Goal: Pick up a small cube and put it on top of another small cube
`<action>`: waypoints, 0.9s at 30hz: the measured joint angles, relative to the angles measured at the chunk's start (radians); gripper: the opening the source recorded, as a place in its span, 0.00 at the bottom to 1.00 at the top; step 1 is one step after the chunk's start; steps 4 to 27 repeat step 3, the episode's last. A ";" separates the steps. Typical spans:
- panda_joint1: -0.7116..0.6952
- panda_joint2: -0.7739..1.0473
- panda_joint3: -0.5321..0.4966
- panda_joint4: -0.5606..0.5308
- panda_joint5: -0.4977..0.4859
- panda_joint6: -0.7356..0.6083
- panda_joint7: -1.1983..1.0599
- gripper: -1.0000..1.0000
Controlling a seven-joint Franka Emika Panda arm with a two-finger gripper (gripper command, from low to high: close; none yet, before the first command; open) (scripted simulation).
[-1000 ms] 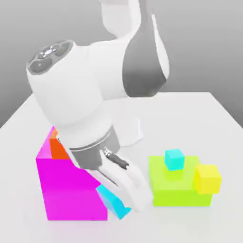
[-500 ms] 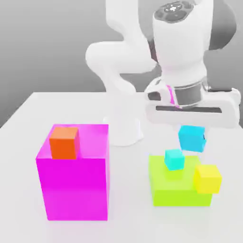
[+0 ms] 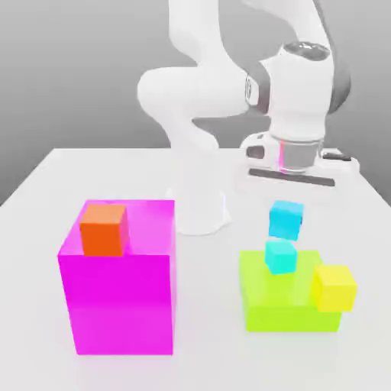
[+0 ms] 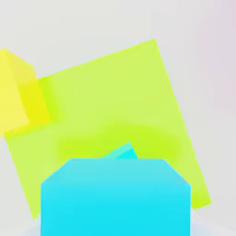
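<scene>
one cyan cube (image 3: 286,219) hangs gripped beneath the jaws, above its twin (image 3: 280,256).

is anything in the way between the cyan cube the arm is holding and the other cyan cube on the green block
Nothing visible is. The held cyan cube hangs just above the other cyan cube on the green block, with open air between them; the yellow cube sits aside.

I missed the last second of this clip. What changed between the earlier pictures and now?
The pincer, shut on one cyan cube, carried it from beside the magenta block across to just above the other cyan cube on the lime block. The orange cube, yellow cube and both blocks stayed put.
</scene>
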 joint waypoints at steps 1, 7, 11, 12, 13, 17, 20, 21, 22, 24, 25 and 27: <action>-0.003 0.019 0.006 -0.003 0.000 0.022 0.002 1.00; -0.003 0.019 0.006 -0.003 0.000 0.022 0.002 1.00; -0.003 0.019 0.006 -0.003 0.000 0.022 0.002 1.00; -0.003 0.019 0.006 -0.003 0.000 0.022 0.002 1.00; -0.003 0.019 0.006 -0.003 0.000 0.022 0.002 1.00; -0.003 0.019 0.006 -0.003 0.000 0.022 0.002 1.00; -0.003 0.019 0.006 -0.003 0.000 0.022 0.002 1.00; -0.003 0.019 0.006 -0.003 0.000 0.022 0.002 1.00; -0.003 0.019 0.006 -0.003 0.000 0.022 0.002 1.00; -0.003 0.019 0.006 -0.003 0.000 0.022 0.002 1.00; -0.003 0.019 0.006 -0.003 0.000 0.022 0.002 1.00; -0.003 0.019 0.006 -0.003 0.000 0.022 0.002 1.00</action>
